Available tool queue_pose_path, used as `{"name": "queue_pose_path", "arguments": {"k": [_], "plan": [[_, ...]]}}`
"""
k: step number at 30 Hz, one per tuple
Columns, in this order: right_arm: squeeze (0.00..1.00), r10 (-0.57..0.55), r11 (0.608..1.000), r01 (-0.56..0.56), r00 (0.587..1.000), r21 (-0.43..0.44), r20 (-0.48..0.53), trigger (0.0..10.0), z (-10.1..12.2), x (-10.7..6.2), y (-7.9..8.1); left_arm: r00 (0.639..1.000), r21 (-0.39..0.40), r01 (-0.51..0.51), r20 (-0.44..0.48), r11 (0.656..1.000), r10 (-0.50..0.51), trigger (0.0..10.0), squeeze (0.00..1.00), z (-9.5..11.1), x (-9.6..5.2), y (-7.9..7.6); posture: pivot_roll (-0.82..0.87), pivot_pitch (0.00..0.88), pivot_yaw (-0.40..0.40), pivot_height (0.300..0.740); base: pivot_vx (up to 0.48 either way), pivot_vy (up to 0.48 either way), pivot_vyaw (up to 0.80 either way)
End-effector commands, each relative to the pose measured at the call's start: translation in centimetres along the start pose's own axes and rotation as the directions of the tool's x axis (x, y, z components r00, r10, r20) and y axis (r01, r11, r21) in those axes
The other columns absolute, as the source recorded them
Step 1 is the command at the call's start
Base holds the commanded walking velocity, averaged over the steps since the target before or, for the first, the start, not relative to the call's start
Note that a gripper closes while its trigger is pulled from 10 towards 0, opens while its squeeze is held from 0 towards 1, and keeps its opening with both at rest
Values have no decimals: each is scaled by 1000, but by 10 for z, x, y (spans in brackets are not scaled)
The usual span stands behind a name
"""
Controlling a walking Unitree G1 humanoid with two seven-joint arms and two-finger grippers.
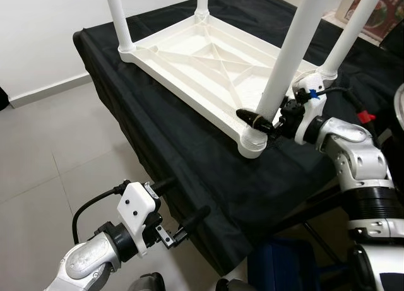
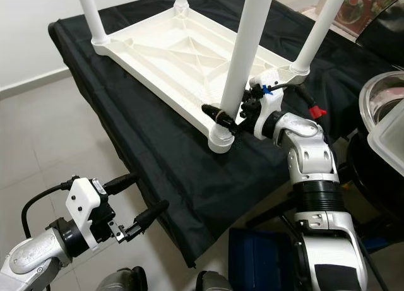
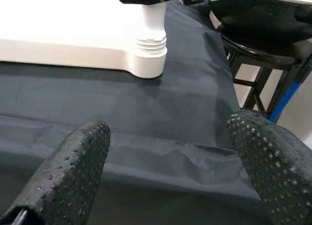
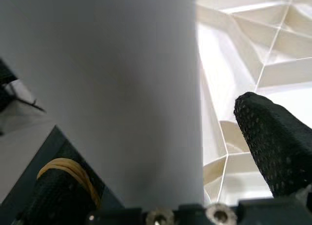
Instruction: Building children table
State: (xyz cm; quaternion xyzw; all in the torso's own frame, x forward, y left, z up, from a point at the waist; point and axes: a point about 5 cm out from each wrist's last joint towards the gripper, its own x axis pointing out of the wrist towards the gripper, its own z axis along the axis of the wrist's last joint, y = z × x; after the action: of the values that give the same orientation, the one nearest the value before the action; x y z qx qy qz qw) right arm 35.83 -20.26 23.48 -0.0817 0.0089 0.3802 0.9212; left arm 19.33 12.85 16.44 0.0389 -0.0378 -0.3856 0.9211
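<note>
A white plastic children's table (image 1: 202, 57) lies upside down on a black-draped surface (image 1: 189, 158), with its legs pointing up. The nearest leg (image 1: 287, 57) stands in the corner socket (image 1: 252, 142). My right gripper (image 1: 262, 124) is open around this leg just above the socket. One black finger (image 1: 252, 118) crosses in front of the leg. In the right wrist view the leg (image 4: 112, 88) sits between the fingers, with a gap to one fingertip (image 4: 273, 142). My left gripper (image 1: 183, 202) is open and empty, low beside the draped front edge, aimed toward that corner socket (image 3: 146, 54).
Grey tiled floor (image 1: 50, 152) lies to the left of the draped surface. A blue object (image 1: 284, 266) sits below its front edge. A clear bowl (image 2: 385, 108) and dark stand are on the right. A printed box (image 1: 385, 16) is at the back right.
</note>
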Motion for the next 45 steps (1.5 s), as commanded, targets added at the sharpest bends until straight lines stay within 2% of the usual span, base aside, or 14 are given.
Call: {"name": "queue_pose_path", "arguments": {"k": [1,2,3,4,14,18,19,21,23,31,32,36,37,45], "plan": [[0,44,999,-44,999,-6,9,10000,2,-1,-1,1000,5,6,-15,1000,-6,10000,0,0,-4,0,23,209,-57,740,0,0,0],[0,80,997,-80,997,-4,3,7922,1,-2,-1,1000,7,5,-17,1000,-5,10000,0,0,-4,0,23,209,-57,740,0,0,0],[0,110,994,-110,994,-7,-2,353,1,-3,-1,1000,8,5,-17,1000,-5,10000,0,0,-4,1,23,206,-57,740,0,0,0],[0,137,991,-137,991,7,3,0,0,-5,-1,1000,11,5,-19,1000,-5,10000,0,0,-5,2,19,201,-56,740,0,0,0],[0,71,997,-71,997,-11,-7,0,-3,-7,0,1000,36,-8,-20,999,9,10000,0,2,-6,10,3,199,-66,740,0,0,0],[0,-181,983,181,983,1,-39,0,-15,3,13,1000,37,-8,-20,999,9,10000,0,2,-6,10,-3,204,-65,740,0,0,0],[0,-288,958,288,956,-8,-57,0,-20,4,17,1000,37,-7,-21,999,8,10000,0,2,-6,10,-3,204,-65,740,0,0,0],[0,-564,823,568,817,2,-119,0,-31,1,32,1000,33,1,-23,999,0,10000,0,2,-5,9,-17,204,-65,740,0,0,0],[0,-622,772,634,769,49,-148,0,-35,1,51,1000,32,8,-22,999,-7,10000,0,2,-4,8,-12,203,-66,740,0,0,0],[0,-534,822,549,836,151,-129,0,-24,27,75,1000,26,11,-14,1000,-11,10000,0,2,-2,7,-11,199,-64,740,0,0,0],[0,-509,842,519,855,145,-104,10000,-18,29,76,1000,26,11,-14,1000,-11,10000,0,2,-1,7,-16,198,-68,740,0,0,0],[35,-341,933,343,939,113,-40,10000,-3,34,77,1000,25,10,-11,1000,-10,10000,0,2,0,6,-16,198,-74,740,0,0,0],[1000,-244,963,245,969,111,-26,10000,1,33,75,1000,23,10,-9,1000,-10,10000,0,2,0,5,-15,200,-76,740,0,0,0],[1000,2,1000,-2,998,11,-70,10000,6,17,41,1000,11,15,-6,1000,-15,10000,0,2,0,1,1,211,-73,740,0,0,0]]}}
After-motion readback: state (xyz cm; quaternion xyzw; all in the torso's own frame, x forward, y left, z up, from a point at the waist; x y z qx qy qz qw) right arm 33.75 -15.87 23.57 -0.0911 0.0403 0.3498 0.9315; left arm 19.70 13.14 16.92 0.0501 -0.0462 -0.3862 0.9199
